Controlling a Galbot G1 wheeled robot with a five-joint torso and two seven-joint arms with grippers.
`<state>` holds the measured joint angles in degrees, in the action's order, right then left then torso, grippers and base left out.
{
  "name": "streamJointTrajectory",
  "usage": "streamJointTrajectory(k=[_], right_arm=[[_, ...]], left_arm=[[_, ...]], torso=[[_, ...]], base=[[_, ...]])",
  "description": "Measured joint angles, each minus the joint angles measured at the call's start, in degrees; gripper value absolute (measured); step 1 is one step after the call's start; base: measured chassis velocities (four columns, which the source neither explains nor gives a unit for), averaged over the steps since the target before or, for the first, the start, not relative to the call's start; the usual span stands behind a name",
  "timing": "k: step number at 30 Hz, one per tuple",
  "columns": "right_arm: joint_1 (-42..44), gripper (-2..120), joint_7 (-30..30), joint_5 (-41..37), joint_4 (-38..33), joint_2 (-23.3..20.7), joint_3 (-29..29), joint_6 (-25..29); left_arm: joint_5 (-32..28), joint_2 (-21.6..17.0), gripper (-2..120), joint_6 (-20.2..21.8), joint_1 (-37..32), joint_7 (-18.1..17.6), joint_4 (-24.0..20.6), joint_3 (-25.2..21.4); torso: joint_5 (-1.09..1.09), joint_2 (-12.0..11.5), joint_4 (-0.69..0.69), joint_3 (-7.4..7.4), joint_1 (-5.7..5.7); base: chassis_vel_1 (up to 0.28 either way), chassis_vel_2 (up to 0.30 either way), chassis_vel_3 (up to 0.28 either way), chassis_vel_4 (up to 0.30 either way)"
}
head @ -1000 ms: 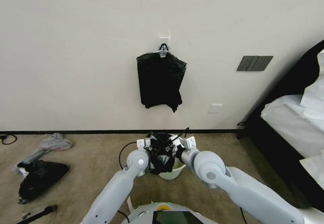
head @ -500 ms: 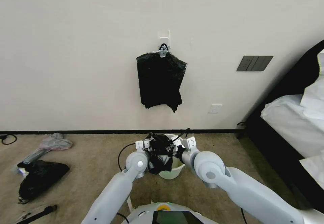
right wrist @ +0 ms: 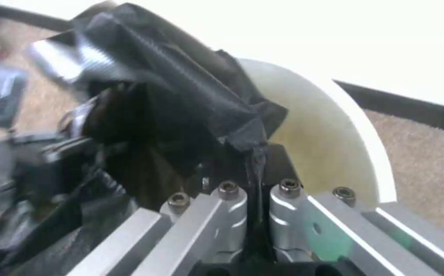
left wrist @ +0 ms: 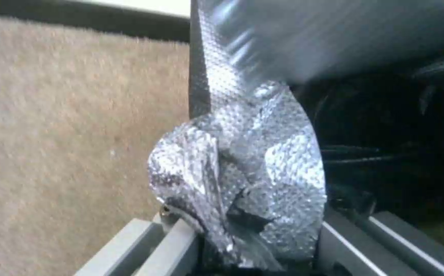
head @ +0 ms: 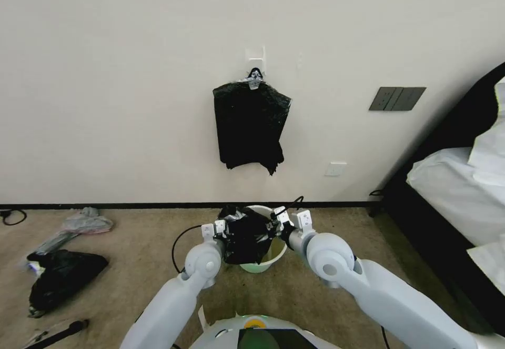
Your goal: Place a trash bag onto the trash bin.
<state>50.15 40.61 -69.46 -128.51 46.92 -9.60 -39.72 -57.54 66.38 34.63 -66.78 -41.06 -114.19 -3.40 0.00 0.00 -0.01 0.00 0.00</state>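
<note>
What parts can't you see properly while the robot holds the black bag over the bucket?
- Head view: the trash bag hides the near rim of the trash bin, so whether it is hooked on is unclear.
- Left wrist view: the left claw is pinching crumpled plastic that hides its tips.
- Right wrist view: the right claw pinches a fold; the bag's far side, with the other claw, is blurred.

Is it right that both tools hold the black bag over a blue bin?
Not quite. The bin is cream-white, not blue, as the head view shows. Both the left tool and right tool do hold the black bag over it.
</note>
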Motion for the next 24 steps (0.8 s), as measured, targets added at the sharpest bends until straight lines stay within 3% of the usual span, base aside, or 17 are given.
streamJointTrajectory(k=[8,11,24], right_arm=[[-0.84,0,-3.49,2.22,2.72,0.00,2.78,1.40],[-0.96,0,-4.37,2.84,4.47,-0.11,3.73,1.95],[0.93,0,-4.36,0.83,8.33,-3.77,8.10,1.94]], left_arm=[[6.34,-2.86,1,-0.31,-3.64,5.64,-4.65,-0.72],[10.37,-4.04,1,-1.58,-5.29,9.42,-6.60,-1.06],[16.13,-6.22,1,-5.27,-9.76,16.30,-9.99,-2.97]], torso=[[0.00,0.00,0.01,0.00,0.00],[0.00,0.00,0.01,0.00,0.00],[0.01,0.00,0.02,0.00,0.00]], base=[[0.000,0.000,0.000,0.000],[0.000,0.000,0.000,0.000],[0.000,0.000,0.000,0.000]])
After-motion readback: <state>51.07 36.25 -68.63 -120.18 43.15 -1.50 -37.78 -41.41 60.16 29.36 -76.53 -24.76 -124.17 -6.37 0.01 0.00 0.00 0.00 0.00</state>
